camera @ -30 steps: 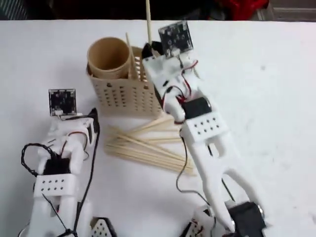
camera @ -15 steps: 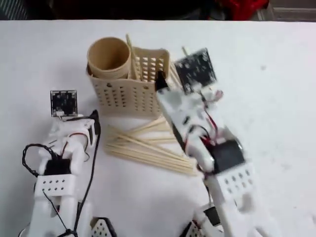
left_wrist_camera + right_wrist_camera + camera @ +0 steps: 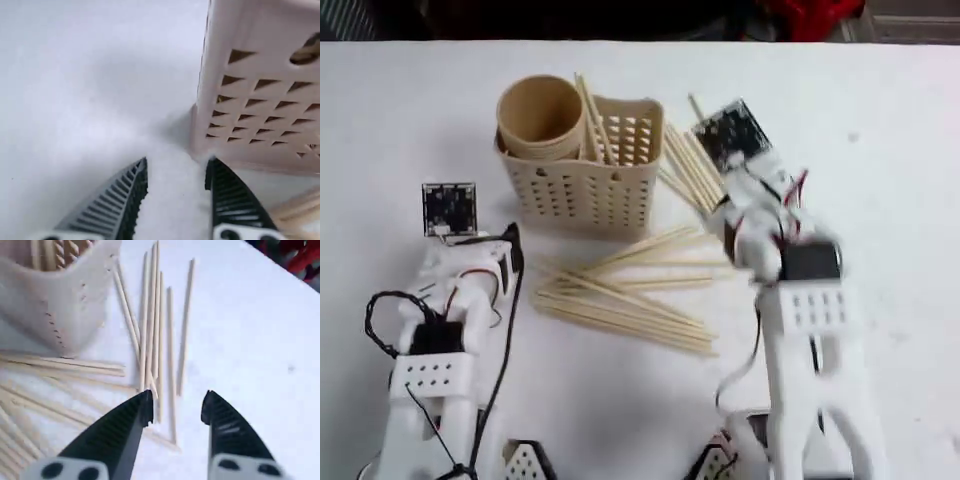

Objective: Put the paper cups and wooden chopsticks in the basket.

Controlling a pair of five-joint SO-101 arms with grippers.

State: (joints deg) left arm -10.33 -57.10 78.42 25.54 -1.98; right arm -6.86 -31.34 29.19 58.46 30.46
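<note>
Gone from over the basket (image 3: 585, 195) since a second ago: the right arm (image 3: 805, 300), now drawn back to the basket's right and front. Leaves in plain sight a fan of loose chopsticks (image 3: 685, 165) flat on the table (image 3: 900, 150), just beside the basket's right wall. Right gripper (image 3: 175, 405) above the near ends of that fan, jaws parted by a moderate gap, nothing between them.

No change on the other side: left arm (image 3: 440, 300) parked in front of the basket's left corner. Left gripper (image 3: 176, 167) low over bare table just short of that corner, jaws likewise apart and empty.

Inside the basket, at its left end: stacked paper cups (image 3: 540, 115), upright, rim standing above the basket's rim. Right beside the cups, leaning chopsticks (image 3: 592, 115), tips poking past the back rim. In front of the basket, a larger heap of chopsticks (image 3: 620, 290) lying crosswise, upper ends near the front wall.

Wide bare table right of the basket beyond the fan, and left of it too. Only a narrow strip behind the basket before the table's far edge.
</note>
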